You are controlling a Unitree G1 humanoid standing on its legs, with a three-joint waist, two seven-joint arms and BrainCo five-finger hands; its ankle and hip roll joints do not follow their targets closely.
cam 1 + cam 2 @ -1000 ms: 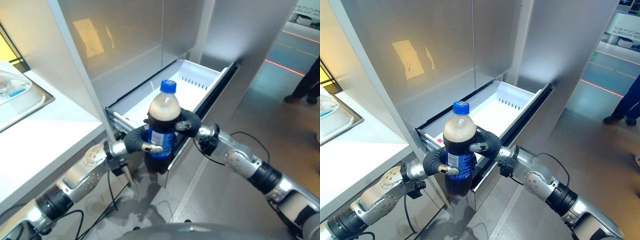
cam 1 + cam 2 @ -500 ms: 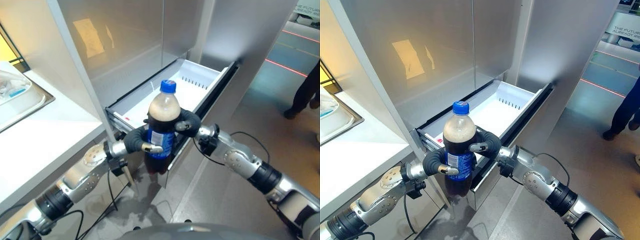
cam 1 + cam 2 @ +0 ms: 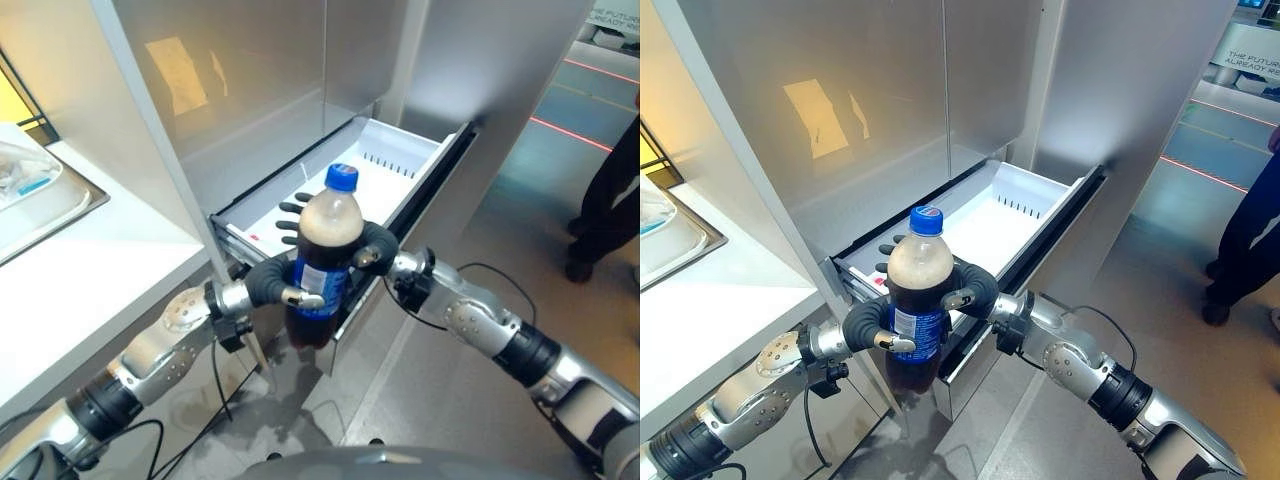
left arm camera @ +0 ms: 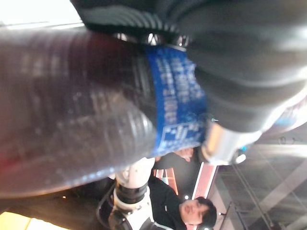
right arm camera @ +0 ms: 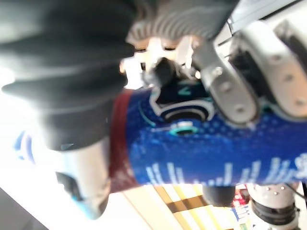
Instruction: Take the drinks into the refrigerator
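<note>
A cola bottle (image 3: 325,250) with a blue cap and blue label stands upright in the air, just in front of the open white refrigerator drawer (image 3: 400,165). My left hand (image 3: 265,282) grips its lower left side, thumb across the label, which also shows close up in the left wrist view (image 4: 177,105). My right hand (image 3: 378,245) sits on the bottle's right side with its thumb at the front. Its dark fingertips (image 3: 290,225) stick out straight behind the bottle, over the drawer. The right wrist view has the label (image 5: 216,153) against the palm.
Steel refrigerator doors rise behind the drawer. A white counter (image 3: 90,260) with a metal tray (image 3: 40,200) runs along the left. A person in dark clothes (image 3: 610,200) stands on the floor at the far right.
The right hand's fingers have straightened and now poke out behind the bottle's left side. The bottle has shifted slightly right. The person at the right has stepped nearer.
</note>
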